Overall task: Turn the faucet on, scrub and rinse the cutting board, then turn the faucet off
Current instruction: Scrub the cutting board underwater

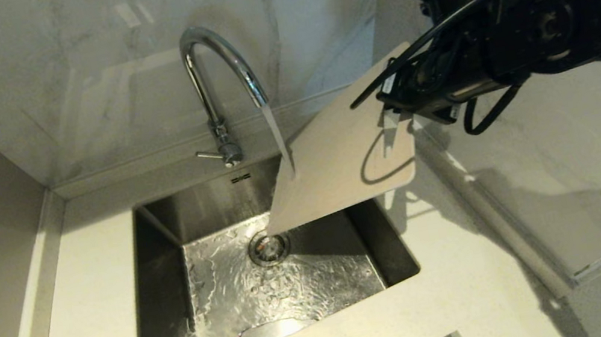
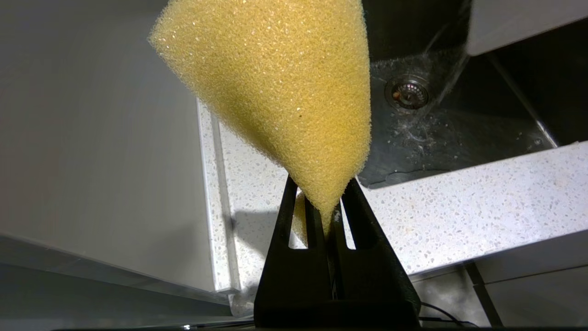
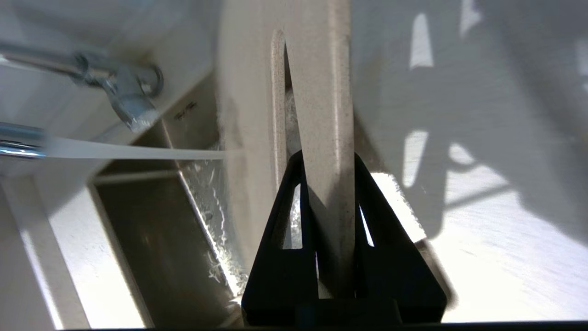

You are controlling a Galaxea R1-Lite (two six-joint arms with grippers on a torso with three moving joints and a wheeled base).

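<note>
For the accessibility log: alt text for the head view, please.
The right claw holds a cream rectangular plastic cutting board tilted over the steel sink, its left edge under water running from the chrome gooseneck faucet.

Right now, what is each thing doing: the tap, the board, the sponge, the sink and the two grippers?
Shiny chrome gooseneck faucet: on, water running.
Cream plastic cutting board: tilted over the sink, stream hitting it.
Yellow sponge: pinched.
Steel sink: wet.
Right gripper: shut on the board's end.
Left gripper: shut on the sponge, beside the sink.
</note>
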